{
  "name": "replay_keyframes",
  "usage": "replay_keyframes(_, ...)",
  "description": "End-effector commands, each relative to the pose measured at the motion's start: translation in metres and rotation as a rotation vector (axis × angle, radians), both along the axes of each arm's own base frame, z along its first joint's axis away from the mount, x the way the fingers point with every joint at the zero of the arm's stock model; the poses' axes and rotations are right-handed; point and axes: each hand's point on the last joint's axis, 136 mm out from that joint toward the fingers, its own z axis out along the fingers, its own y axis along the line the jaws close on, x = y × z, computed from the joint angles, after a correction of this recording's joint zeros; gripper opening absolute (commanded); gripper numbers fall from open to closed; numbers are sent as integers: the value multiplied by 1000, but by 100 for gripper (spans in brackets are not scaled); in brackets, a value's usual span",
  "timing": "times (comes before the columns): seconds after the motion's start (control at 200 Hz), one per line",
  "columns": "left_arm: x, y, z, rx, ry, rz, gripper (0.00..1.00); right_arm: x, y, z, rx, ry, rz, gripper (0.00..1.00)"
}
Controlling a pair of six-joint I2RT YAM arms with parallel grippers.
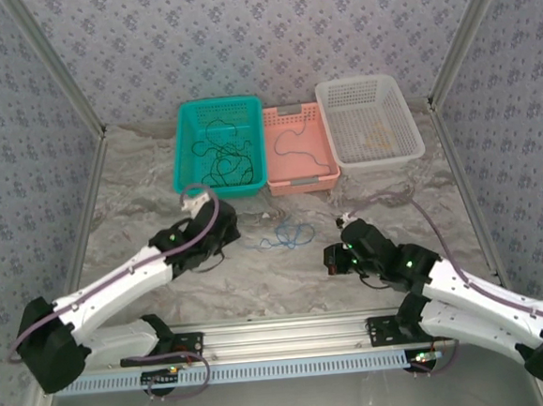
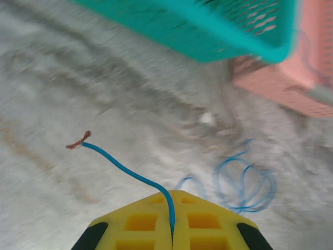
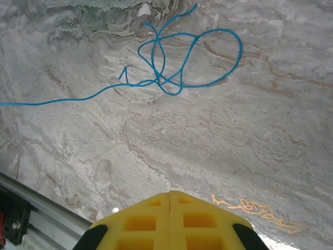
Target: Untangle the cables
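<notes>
The left fingers (image 2: pixel 138 224) are clenching a thin blue cable (image 2: pixel 125 169) near its frayed copper tip, its tangled loops lying on the marbled counter (image 3: pixel 218 156), while the right fingers (image 3: pixel 140 224) are pressing together empty.

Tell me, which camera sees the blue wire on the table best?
The right wrist view: the blue wire lies sharp there, its loops showing clearly. The left wrist view shows one end pinched in the left tool, loops blurry. The top view shows it tiny.
</notes>
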Motion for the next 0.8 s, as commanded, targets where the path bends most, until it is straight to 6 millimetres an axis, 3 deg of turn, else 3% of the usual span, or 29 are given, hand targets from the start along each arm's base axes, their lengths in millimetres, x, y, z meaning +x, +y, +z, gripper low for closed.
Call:
replay_keyframes(0.0, 35, -48, 70, -36, -155, -174, 0, 24, 3, 39, 25, -94, -102, 0)
replay_keyframes(0.105, 64, -79, 96, -33, -183, -268, 0, 36, 2, 53, 3, -127, -142, 0)
replay_keyframes(0.245, 88, -121, 139, -98, -258, -404, 0, 46, -18, 64, -45, -174, -221, 0)
replay_keyframes(0.315, 99, -134, 164, -130, -306, -430, 0, 50, -29, 68, -33, -188, -255, 0)
replay_keyframes(0.415, 126, -142, 182, -121, -324, -425, 0, 56, -48, 74, -16, -198, -307, 0)
replay_keyframes(0.595, 176, -159, 191, -54, -368, -437, 0, 53, -80, 94, -2, -249, -368, 0)
replay_keyframes(0.799, 232, -156, 174, 95, -359, -446, 0, 40, -103, 103, -19, -275, -388, 0)
